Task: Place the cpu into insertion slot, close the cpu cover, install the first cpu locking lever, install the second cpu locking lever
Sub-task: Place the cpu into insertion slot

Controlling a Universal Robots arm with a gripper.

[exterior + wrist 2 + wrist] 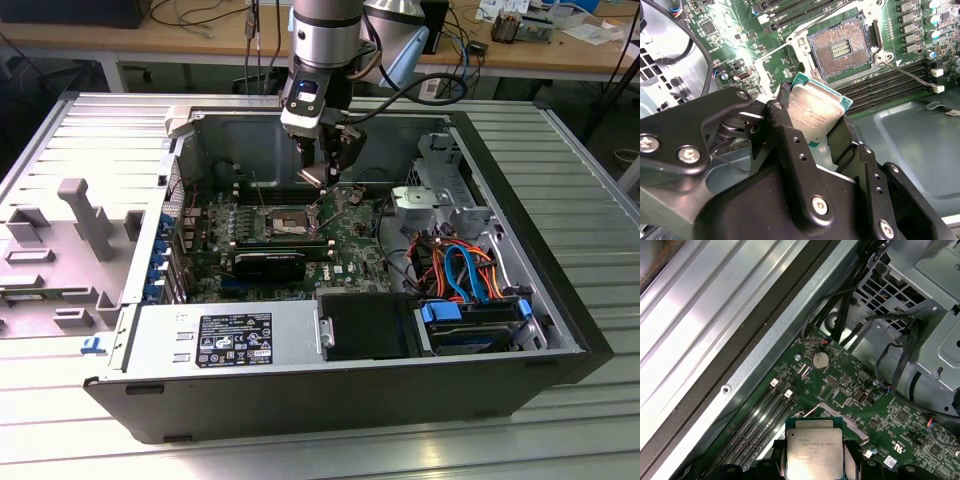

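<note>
A ribbed aluminium table (560, 420) carries an open desktop computer case (150, 400) lying on its side, with wooden desks and loose cables along the far background. On the table at the exterior view's left sits a grey plastic fixture (88, 215).

Inside the case, a silver power supply (220, 340) fills the near edge. A drive cage with blue and orange cables (465, 268) sits at the exterior view's right. The green motherboard (345, 250) covers the far middle of the case floor.

The arm comes down from the far side, and its gripper (325, 170) hangs inside the case just above the board. The black fingers (790, 135) are pinched on the cpu (816, 109), one on each opposite edge. The chip is tilted, its silvery-grey lid facing up and its green edge showing at the corners. In the first wrist view the cpu (813, 445) sits between the gripper (814, 462) tips, over the board beside the long black memory slots (757, 427) and near a round coin battery (820, 359).

The insertion slot (840, 47) lies apart from the chip, farther along the board. Its tan-gold contact field is exposed inside a silvery rim. In the exterior view the slot (290, 218) sits below the gripper and slightly toward that view's left. A thin wire lever (912, 74) runs alongside the memory slots near one corner of the slot.
</note>
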